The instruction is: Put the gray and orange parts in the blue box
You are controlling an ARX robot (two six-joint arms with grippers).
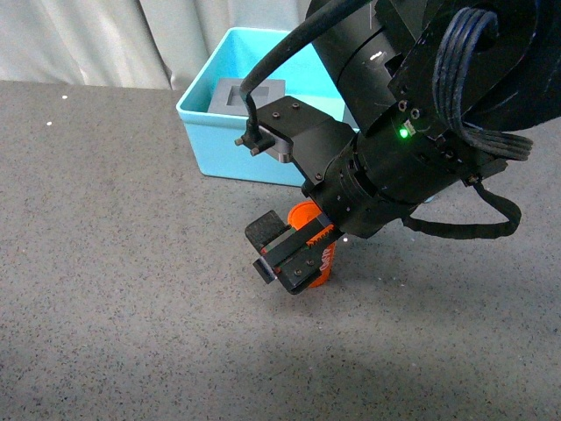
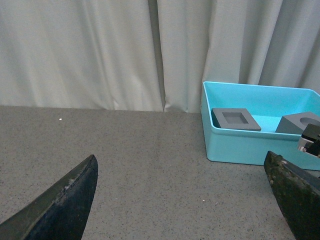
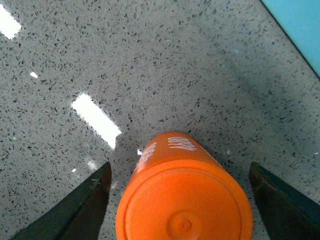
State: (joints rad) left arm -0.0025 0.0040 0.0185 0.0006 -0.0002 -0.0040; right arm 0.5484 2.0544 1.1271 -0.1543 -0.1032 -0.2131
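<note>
The right gripper (image 3: 180,167) straddles the small orange plastic cylinder with white numerals (image 1: 307,215) near the middle of the gray speckled counter (image 1: 114,263), its jaws apart with a gap on each side. The matte gray cube with a square recess (image 2: 235,119) and the matte gray cube with a round recess (image 2: 300,122) sit inside the turquoise-blue plastic bin (image 2: 240,147) at the far edge. The left gripper (image 2: 180,160) is spread wide, holding nothing

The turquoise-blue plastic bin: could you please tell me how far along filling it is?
Done: both matte gray cubes, one with a square recess, one with a round recess, lie in the turquoise-blue plastic bin. In hand: the open right pincer straddles the small orange cylinder on the speckled gray tabletop. Remaining: closing, lifting and dropping it in.
</note>
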